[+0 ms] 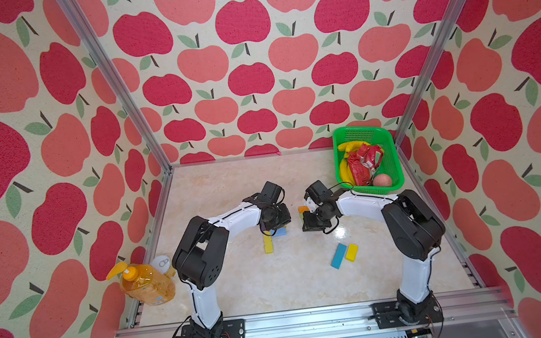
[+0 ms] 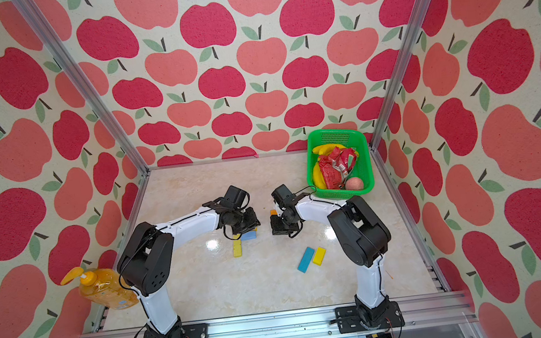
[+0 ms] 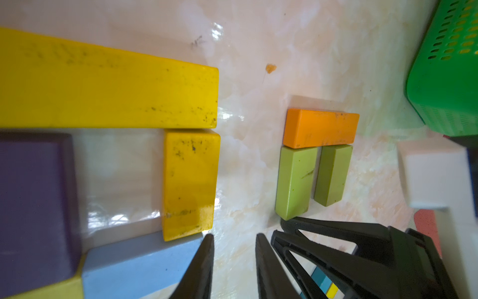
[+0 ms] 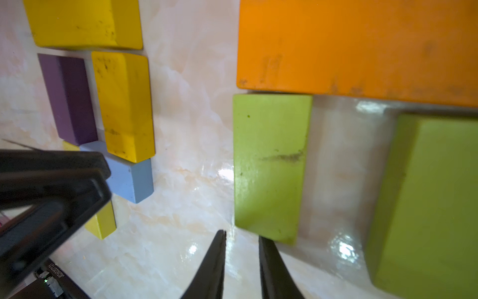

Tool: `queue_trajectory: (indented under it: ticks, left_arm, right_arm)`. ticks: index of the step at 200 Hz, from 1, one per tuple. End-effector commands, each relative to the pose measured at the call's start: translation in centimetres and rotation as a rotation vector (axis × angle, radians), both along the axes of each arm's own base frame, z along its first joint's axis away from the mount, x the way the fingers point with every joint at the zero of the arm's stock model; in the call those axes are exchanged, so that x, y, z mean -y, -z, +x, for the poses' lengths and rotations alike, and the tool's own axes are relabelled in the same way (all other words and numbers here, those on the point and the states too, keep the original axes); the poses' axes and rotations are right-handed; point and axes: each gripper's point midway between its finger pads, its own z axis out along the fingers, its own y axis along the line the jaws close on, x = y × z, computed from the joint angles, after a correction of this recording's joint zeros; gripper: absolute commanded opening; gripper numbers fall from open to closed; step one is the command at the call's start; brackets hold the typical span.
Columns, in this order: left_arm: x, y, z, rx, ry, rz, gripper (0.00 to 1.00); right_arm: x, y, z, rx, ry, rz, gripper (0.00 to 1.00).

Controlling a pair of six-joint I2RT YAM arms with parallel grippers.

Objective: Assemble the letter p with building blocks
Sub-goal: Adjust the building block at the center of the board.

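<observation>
Your left claw (image 3: 234, 235) narrow, empty, beside the light blue block (image 3: 134, 266); right claw (image 4: 241, 234) same, at a light green block (image 4: 269, 165). Bump either, you split joints.

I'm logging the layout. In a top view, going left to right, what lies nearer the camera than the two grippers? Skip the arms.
Orange bottle → long yellow block → blue block → short yellow block.
</observation>
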Motion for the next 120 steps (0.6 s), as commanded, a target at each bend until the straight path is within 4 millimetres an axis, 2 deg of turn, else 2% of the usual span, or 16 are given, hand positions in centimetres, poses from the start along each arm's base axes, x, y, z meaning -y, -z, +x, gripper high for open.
queue_trajectory:
  ticks: [1, 27, 51, 69, 120]
  left_arm:
    - [-0.3, -0.6, -0.1, 0.017, 0.008, -0.011, 0.31]
    - [-0.1, -0.8, -0.1, 0.022, 0.012, -0.018, 0.31]
    - [-0.1, -0.9, 0.1, 0.023, 0.012, -0.019, 0.31]
    - [-0.1, -0.9, 0.1, 0.023, 0.011, -0.015, 0.32]
    - [0.0, -0.9, 0.3, 0.015, 0.012, -0.007, 0.32]
  right_arm:
    - [1.0, -3.9, 1.1, 0.101, 0.005, -0.009, 0.28]
    - [3.2, -5.7, 2.3, 0.153, 0.046, -0.017, 0.3]
    - [5.2, -5.1, 2.9, 0.146, 0.081, -0.042, 0.32]
    - [6.0, -4.5, 3.0, 0.136, 0.1, -0.036, 0.32]
    - [5.2, -2.9, 2.0, 0.072, 0.111, 0.04, 0.34]
